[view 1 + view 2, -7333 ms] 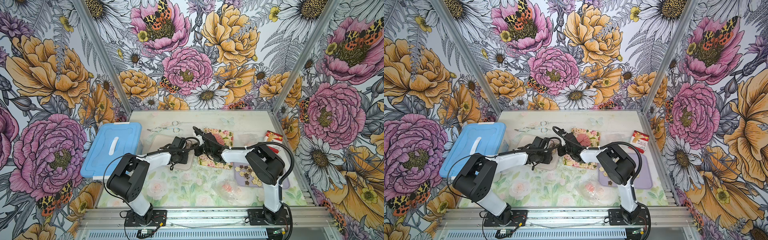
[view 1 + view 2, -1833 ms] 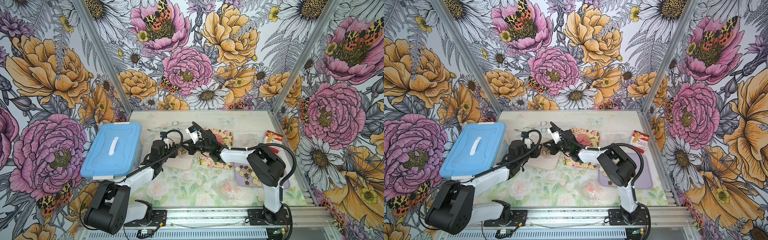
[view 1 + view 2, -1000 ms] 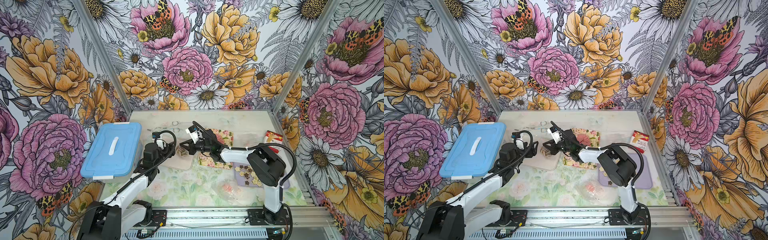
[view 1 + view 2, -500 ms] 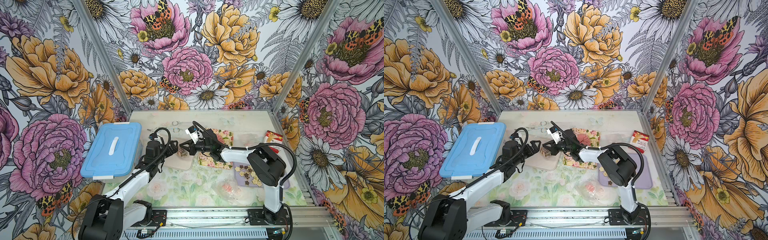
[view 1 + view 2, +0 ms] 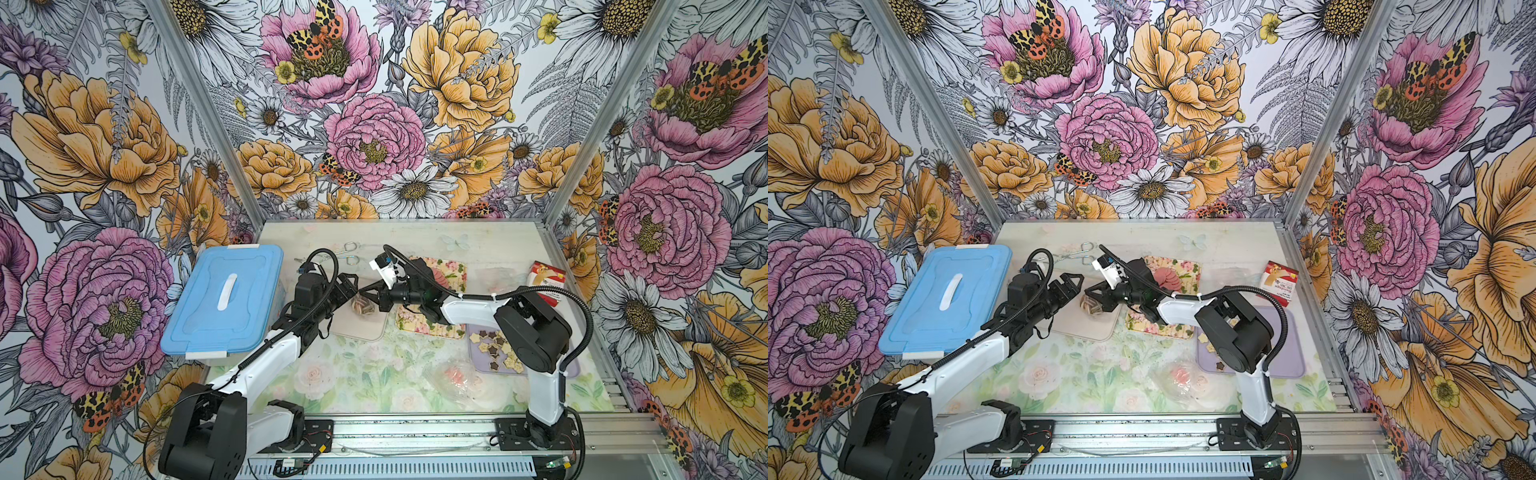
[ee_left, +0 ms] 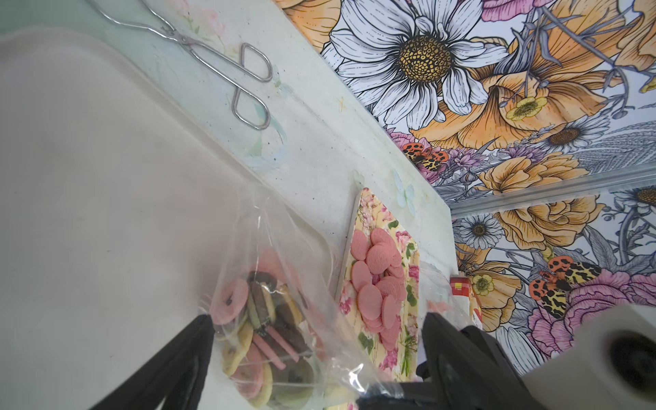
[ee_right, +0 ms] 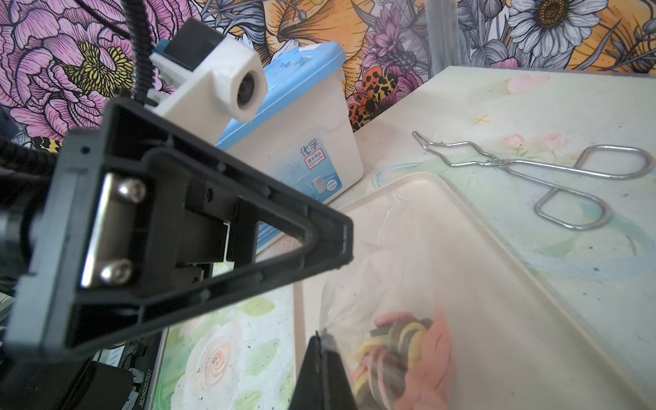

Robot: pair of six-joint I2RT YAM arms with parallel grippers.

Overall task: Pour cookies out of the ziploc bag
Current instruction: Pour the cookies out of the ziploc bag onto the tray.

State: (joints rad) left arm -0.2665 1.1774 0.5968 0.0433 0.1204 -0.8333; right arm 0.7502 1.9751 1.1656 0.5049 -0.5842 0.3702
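A clear ziploc bag (image 5: 363,305) (image 5: 1091,306) hangs over a beige tray (image 5: 365,330) (image 5: 1090,330). It holds ring-centred cookies (image 6: 262,337) in pink, brown and yellow. My right gripper (image 7: 321,337) (image 5: 377,305) is shut on a bunched edge of the bag (image 7: 401,348). My left gripper (image 6: 317,319) (image 5: 352,291) is open, with one finger on each side of the bag (image 6: 284,284). One fingertip (image 6: 206,321) sits at the bag's edge. Plain pink round cookies (image 6: 376,284) lie piled on a floral tray (image 6: 408,319).
A blue-lidded box (image 5: 226,295) stands at the left, and metal tongs (image 5: 347,253) lie behind the beige tray. A purple tray (image 5: 573,370) with star cookies (image 5: 494,345) is at the right. A crumpled clear bag (image 5: 457,382) lies in front, and a red carton (image 5: 546,282) at the far right.
My left gripper has risen and turned beside the bag and now straddles it with wide jaws. The right gripper has lifted the bag and moved it a little to the left.
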